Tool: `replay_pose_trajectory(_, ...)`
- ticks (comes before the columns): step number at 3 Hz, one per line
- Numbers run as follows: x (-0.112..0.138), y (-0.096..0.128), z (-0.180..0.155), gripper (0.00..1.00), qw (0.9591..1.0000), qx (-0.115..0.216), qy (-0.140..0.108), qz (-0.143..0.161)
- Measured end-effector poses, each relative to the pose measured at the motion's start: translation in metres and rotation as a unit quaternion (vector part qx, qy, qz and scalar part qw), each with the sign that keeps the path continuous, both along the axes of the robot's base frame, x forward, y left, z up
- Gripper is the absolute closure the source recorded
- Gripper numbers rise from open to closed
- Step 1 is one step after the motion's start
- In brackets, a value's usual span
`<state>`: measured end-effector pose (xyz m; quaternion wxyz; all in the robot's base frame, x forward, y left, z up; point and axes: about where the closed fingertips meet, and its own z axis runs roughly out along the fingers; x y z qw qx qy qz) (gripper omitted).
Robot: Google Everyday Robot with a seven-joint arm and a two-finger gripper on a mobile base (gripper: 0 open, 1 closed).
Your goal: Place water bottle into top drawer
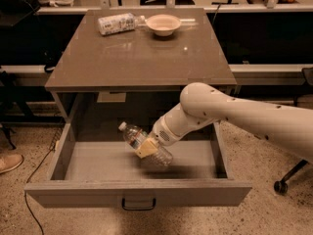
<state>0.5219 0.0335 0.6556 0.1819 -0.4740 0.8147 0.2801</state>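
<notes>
Being released: water bottle (164, 156), tilted, was at the opening hand (146, 148), cap up-left of it; open top drawer (195, 192) lay directly beneath.

The gripper (146, 148) releases water bottle (132, 134) (tilted) over top drawer (73, 194).

Cream-padded gripper (148, 148) above grey-brown top drawer (137, 192), clear white-capped water bottle (133, 135), white arm (234, 111), pale bowl (163, 23)

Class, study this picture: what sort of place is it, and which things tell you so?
Probably an office or lab: a chair's castor base, speckled hard floor, and long worktops behind the cabinet. The robot's hand, opening to release the water bottle, hangs over the open top drawer.
</notes>
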Motion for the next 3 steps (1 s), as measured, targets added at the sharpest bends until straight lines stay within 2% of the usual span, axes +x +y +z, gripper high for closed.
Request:
replay_pose_trajectory(1,-0.004,0.013,-0.009,0.04,0.9999,0.012,0.008,0.004)
replay_pose_trajectory(2,0.003,0.001,-0.001,0.00,0.9998,0.017,-0.004,-0.012)
replay_pose_trajectory(3,0.007,-0.048,0.024,0.00,0.9974,0.000,-0.039,-0.061)
